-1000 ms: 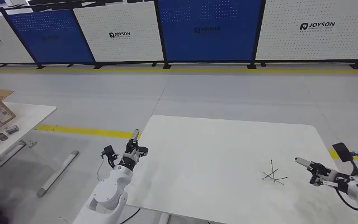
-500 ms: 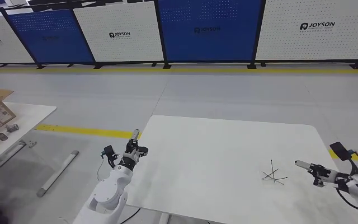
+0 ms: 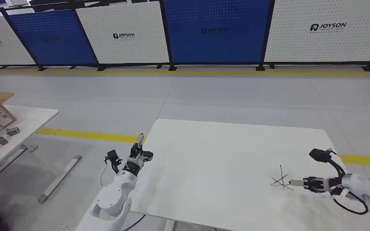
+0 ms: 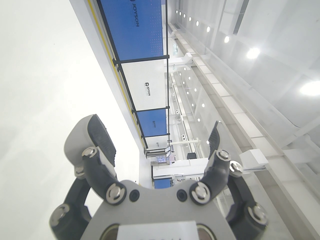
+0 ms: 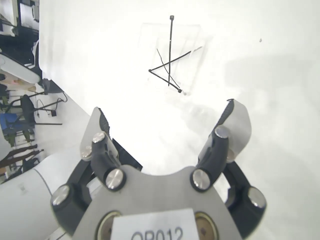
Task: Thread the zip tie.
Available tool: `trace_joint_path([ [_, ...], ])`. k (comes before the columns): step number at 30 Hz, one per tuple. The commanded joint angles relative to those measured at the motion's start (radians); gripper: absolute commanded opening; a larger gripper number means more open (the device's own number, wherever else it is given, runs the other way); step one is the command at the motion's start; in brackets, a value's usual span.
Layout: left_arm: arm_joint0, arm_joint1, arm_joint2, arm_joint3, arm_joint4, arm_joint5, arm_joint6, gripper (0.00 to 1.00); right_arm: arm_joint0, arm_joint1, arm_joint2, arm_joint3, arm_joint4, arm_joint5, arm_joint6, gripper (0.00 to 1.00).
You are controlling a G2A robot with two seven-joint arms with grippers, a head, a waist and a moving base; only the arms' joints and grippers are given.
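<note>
A white worktop (image 3: 219, 167) is seen from above, and a small heap of black zip ties (image 3: 282, 181) is found on it, towards its right side and nearer the front edge than the far one. In the right wrist view the zip ties (image 5: 170, 58) are shown crossed over one another, flat on the worktop (image 5: 225, 13), with their square heads pointing in different ways. A faint clear rectangular outline is made out around them, though what it is cannot be told. A small dark speck (image 5: 260, 40) is seen well apart from them. The right gripper (image 3: 293, 183) is held low just beside the heap, on its right, with the fingertips turned towards it. In its own view the right gripper (image 5: 166, 111) is shown open, its fingers spread wide, and the ties lie ahead of the fingertips, apart from them. The left gripper (image 3: 139, 138) is placed at the worktop's left edge, well apart from the ties and pointed towards the far side. In its own view the left gripper (image 4: 156, 126) is likewise shown open, with the worktop (image 4: 37, 63) beside one finger. Blue and white panels (image 3: 217, 32) are stood in a row beyond the grey floor, and a yellow line (image 3: 87, 135) is painted on the floor near the worktop's far left corner.
</note>
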Motion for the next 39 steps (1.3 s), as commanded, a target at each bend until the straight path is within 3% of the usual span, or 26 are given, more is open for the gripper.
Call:
trace_joint_path([
  [1, 0.0, 0.0, 0.0, 0.0, 0.0, 0.0, 0.0, 1.0, 0.0, 0.0, 0.002, 0.001, -0.001, 0.006, 0.0, 1.0],
  [14, 0.0, 0.0, 0.0, 0.0, 0.0, 0.0, 0.0, 1.0, 0.015, -0.002, -0.004, 0.013, 0.02, -0.001, 0.0, 1.0],
  [21, 0.0, 0.0, 0.0, 0.0, 0.0, 0.0, 0.0, 1.0, 0.149, -0.008, -0.159, 0.15, 0.06, -0.025, 0.0, 1.0],
  [28, 0.0, 0.0, 0.0, 0.0, 0.0, 0.0, 0.0, 1.0, 0.277, -0.028, -0.333, 0.317, 0.104, -0.001, 0.0, 1.0],
  [39, 0.0, 0.0, 0.0, 0.0, 0.0, 0.0, 0.0, 1.0, 0.289, -0.028, -0.344, 0.331, 0.109, 0.012, 0.0, 1.0],
])
